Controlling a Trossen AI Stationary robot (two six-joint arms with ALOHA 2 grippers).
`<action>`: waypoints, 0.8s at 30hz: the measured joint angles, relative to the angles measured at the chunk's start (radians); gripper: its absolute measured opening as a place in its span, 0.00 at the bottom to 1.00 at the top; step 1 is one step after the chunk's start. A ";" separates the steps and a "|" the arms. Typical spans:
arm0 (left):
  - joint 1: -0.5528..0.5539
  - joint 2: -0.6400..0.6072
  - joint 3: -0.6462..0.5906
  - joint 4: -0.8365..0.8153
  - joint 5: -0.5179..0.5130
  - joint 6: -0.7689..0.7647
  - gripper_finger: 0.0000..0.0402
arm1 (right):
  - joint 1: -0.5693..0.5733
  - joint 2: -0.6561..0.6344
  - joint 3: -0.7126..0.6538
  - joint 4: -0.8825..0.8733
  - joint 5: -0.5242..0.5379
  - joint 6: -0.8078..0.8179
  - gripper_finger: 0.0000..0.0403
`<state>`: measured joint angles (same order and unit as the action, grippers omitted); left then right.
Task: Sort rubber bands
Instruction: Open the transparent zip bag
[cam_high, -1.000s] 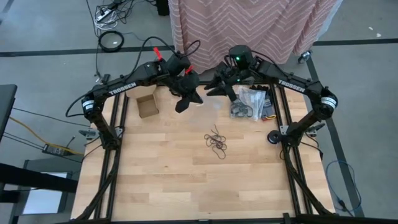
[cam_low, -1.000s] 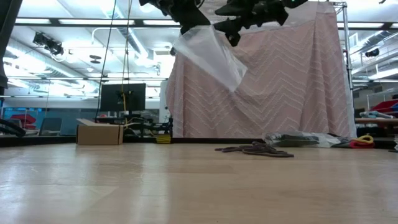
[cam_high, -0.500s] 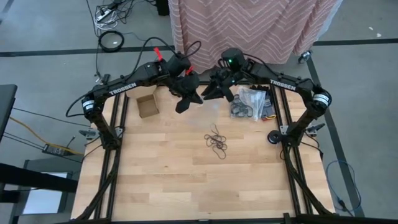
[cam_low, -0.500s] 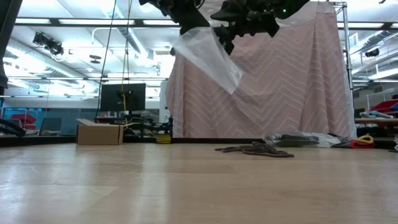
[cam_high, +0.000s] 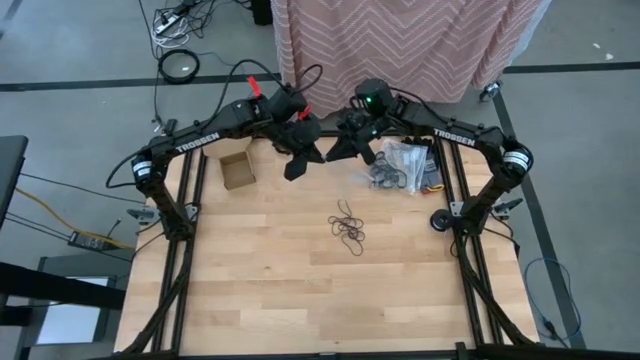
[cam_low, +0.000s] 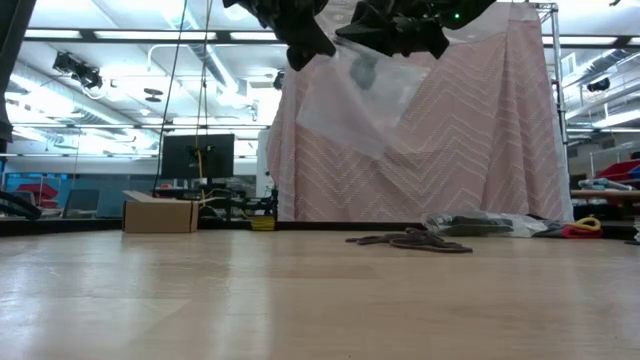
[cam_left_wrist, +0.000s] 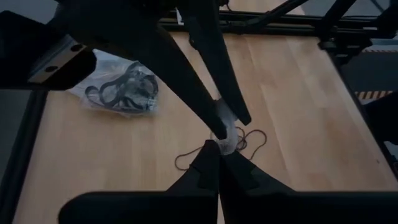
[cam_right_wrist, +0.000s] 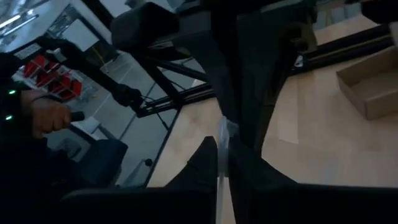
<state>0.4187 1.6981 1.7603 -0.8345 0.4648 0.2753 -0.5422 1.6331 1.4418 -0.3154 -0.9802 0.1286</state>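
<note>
Pale wooden planks form my work table (cam_high: 300, 280), framed by black rails, with grey floor on all sides and a pink zigzag-patterned curtain (cam_high: 400, 40) hanging behind the far edge. From table height, the room beyond shows ceiling lights and a dark monitor (cam_low: 197, 155). A small open cardboard box (cam_high: 237, 169) stands near the far left corner.

Rubber bands (cam_high: 347, 227) lie in a loose dark tangle of thin loops near the table's middle, resting flat on the wood. More dark loops sit inside a heap of clear crinkly bags (cam_high: 400, 165) at the far right edge, beside red and yellow items I cannot identify.

My left gripper (cam_high: 300, 155) is raised above the far centre of the table, fingers together and clamped on one edge of a clear plastic bag (cam_low: 350, 100). My right gripper (cam_high: 345, 150) is just beside it at the same height, fingers likewise pressed together on the bag's opposite edge. The bag hangs between the two grippers, well above the surface, and looks empty.

Change since one second ago: my right gripper stood farther right with its fingers spread and clear of the bag, which hung from my left gripper alone as a slanted sheet. It has moved in and pinched the bag, which is now drawn out wider between both grippers.
</note>
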 joint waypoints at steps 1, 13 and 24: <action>0.000 0.000 0.000 0.000 -0.003 0.000 0.02 | -0.002 0.000 0.000 -0.004 0.009 0.002 0.02; 0.000 0.000 0.009 0.007 0.032 -0.025 0.17 | -0.005 -0.003 0.000 -0.050 0.053 0.005 0.01; 0.012 -0.003 0.009 0.009 -0.096 -0.046 0.01 | -0.007 -0.003 0.001 -0.069 0.088 -0.020 0.01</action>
<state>0.4304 1.6955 1.7695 -0.8256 0.3689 0.2295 -0.5495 1.6302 1.4431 -0.3848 -0.8924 0.1091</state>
